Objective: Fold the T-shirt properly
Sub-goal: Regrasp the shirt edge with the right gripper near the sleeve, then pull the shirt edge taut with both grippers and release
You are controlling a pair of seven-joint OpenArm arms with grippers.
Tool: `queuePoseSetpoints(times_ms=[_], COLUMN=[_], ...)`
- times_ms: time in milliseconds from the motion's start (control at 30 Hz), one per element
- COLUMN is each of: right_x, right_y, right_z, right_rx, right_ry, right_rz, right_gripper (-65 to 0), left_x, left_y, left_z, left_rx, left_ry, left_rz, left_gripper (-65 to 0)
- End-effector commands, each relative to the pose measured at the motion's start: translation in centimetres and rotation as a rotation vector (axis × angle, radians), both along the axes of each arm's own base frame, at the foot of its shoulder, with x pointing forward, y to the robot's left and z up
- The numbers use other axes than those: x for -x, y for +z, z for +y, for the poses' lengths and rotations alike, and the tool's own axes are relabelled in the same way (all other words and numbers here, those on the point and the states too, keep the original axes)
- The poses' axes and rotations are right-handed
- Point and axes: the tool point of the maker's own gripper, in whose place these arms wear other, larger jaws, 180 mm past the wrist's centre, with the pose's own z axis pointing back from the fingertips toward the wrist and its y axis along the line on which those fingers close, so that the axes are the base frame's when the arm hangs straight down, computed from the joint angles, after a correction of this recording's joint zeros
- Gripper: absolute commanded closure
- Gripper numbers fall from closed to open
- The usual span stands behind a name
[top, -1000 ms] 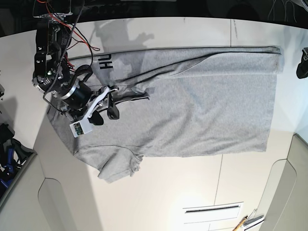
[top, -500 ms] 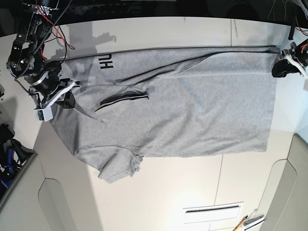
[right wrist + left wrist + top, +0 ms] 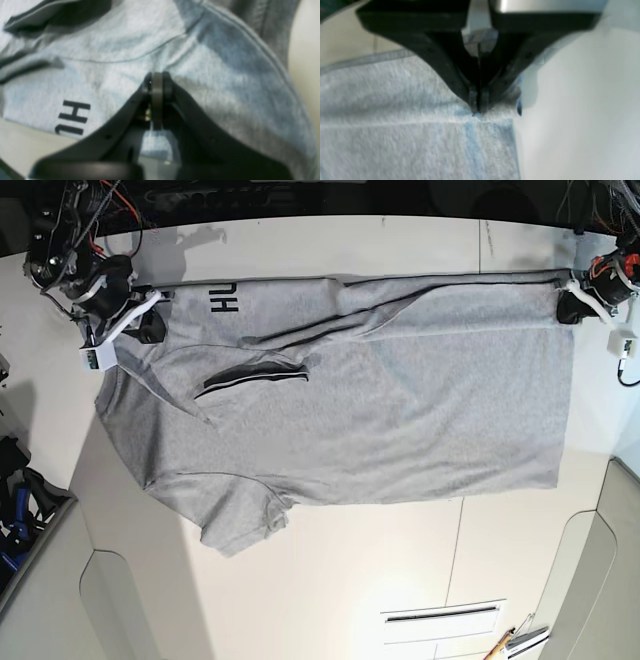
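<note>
Both arms have moved since the earlier frames: my right gripper [image 3: 150,330], which sat over the chest of the T-shirt [image 3: 400,400] a moment ago, is now at the upper left of the base view, and my left gripper [image 3: 572,308] has come in to the shirt's upper right corner.

From the left wrist camera I see the jaws pressed together, pinching the cloth right at the hem corner, where a small ridge of fabric is pulled up between the tips. From the right wrist camera the jaws are likewise closed on a tuck of grey fabric near the shoulder, with creases running away from the pinch and the black lettering [image 3: 72,117] just to the lower left of it.

Outward from there, the shirt lies spread flat on the pale counter [image 3: 330,580], stretched between the two grips along its upper edge. One sleeve [image 3: 245,525] pokes toward the lower left, and a dark fold [image 3: 255,378] sits below the lettering.
</note>
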Motion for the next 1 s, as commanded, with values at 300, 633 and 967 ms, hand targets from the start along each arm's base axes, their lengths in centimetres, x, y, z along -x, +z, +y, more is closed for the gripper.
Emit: queuePoseSetpoints(times_ms=[300,633,967], right_x=[6.5,7.5,1.6], right_y=[-0.8,1.5,8.0], right_z=[-3.3,-5.5,-3.8], right_rx=[0.118,0.083,0.060], right_ry=[0.029,-0.067,-0.029], right_rz=[0.162,0.128,-0.126], right_gripper=[0.0,0.0,-4.6], left_x=[6.6,6.8,3.5], left_y=[-0.5,-0.6,2.5], left_z=[0.2,0.4,-1.3], left_rx=[0.098,0.082,0.196], left_ry=[0.034,0.030,-0.028], left_rz=[0.167,0.173,0.003], left_gripper=[0.0,0.0,-19.3])
